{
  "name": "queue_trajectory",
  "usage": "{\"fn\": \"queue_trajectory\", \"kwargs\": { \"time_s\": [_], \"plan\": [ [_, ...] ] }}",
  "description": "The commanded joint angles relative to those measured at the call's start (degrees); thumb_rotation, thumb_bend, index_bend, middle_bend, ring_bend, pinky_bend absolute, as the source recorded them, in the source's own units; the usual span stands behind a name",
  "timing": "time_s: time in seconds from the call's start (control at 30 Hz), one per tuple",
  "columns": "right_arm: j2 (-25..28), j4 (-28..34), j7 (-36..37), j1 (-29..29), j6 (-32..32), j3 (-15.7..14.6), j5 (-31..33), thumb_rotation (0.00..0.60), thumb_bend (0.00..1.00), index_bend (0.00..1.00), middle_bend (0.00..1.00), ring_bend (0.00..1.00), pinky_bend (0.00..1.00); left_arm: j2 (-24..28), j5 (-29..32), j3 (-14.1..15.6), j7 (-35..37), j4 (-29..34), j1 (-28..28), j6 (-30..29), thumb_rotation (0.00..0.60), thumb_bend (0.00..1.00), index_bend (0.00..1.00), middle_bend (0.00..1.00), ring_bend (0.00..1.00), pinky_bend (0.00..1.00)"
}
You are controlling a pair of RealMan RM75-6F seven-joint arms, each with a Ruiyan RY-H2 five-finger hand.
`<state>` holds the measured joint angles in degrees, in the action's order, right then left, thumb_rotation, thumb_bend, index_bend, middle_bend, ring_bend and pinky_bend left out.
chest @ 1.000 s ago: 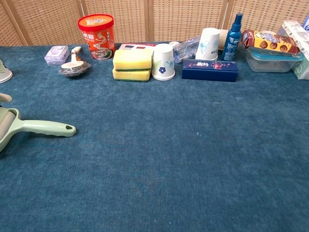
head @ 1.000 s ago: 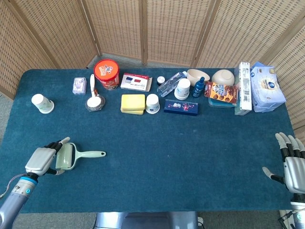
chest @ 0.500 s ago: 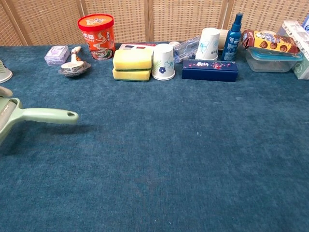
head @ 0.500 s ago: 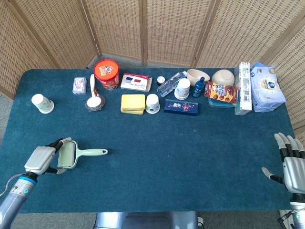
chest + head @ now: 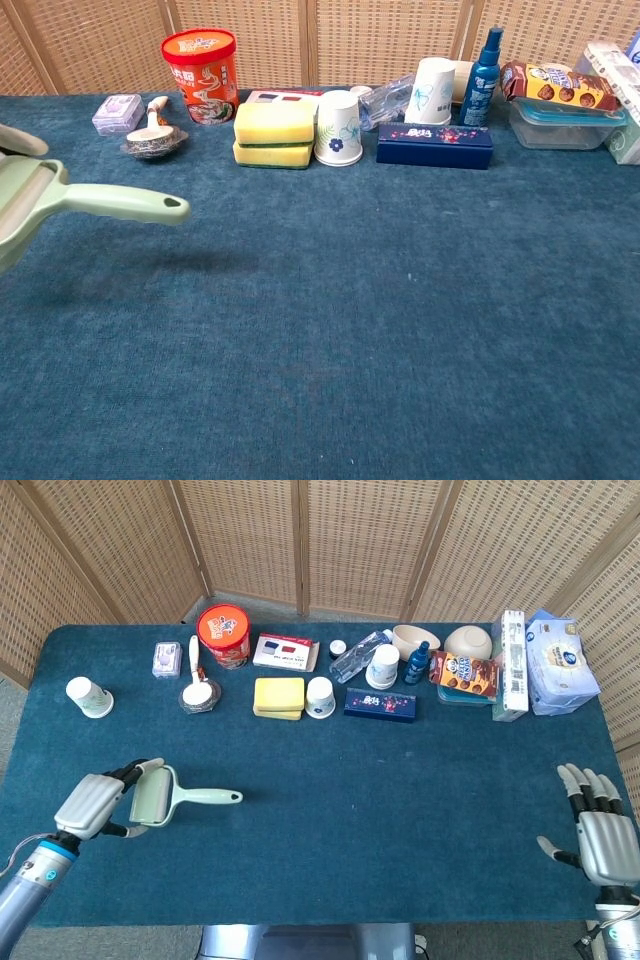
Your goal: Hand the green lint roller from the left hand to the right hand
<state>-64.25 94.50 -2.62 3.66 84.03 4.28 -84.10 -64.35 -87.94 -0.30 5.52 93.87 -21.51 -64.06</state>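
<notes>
The green lint roller (image 5: 165, 796) is held off the table at the front left by my left hand (image 5: 95, 803), which grips its roller head. Its handle (image 5: 210, 797) points right. In the chest view the lint roller (image 5: 60, 200) hangs above the cloth at the left edge, casting a shadow below; the left hand itself is cut off there. My right hand (image 5: 597, 825) is at the front right corner of the table, fingers spread, holding nothing. It does not show in the chest view.
The blue table (image 5: 380, 780) carries a back row: paper cup (image 5: 88, 696), red tub (image 5: 223, 634), yellow sponges (image 5: 279, 696), flowered cup (image 5: 320, 696), navy box (image 5: 380, 703), bottles, bowls, snack packs and tissue packs (image 5: 560, 660).
My left hand has lifted the lint roller off the table and carried it a little to the right. My right hand has shifted slightly left and toward the front edge.
</notes>
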Motion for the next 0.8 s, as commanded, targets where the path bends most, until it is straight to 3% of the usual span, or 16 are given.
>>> {"fn": "queue_trajectory", "kwargs": {
  "time_s": [0.03,0.4,0.8],
  "plan": [
    [0.4,1.8,-0.2,0.8,-1.8,-0.8,-0.8,0.600,0.00,0.00,0.00,0.00,0.00,-0.1,1.2,-1.1,-1.7,1.9,-1.6,1.8,0.600,0.00,0.13,0.34,0.32,0.44],
    [2.8,13.7,-7.2,6.5,-10.3,0.4,2.2,0.600,0.00,0.00,0.00,0.00,0.00,-6.4,11.9,-5.9,-14.1,9.7,-9.5,10.4,0.600,0.00,0.13,0.34,0.32,0.44],
    [1.4,18.7,-11.6,9.9,-13.8,1.4,6.4,0.600,0.00,0.00,0.00,0.00,0.00,-13.8,21.9,-10.0,-25.9,14.4,-17.1,11.6,0.600,0.00,0.13,0.34,0.32,0.44]
  ]
}}
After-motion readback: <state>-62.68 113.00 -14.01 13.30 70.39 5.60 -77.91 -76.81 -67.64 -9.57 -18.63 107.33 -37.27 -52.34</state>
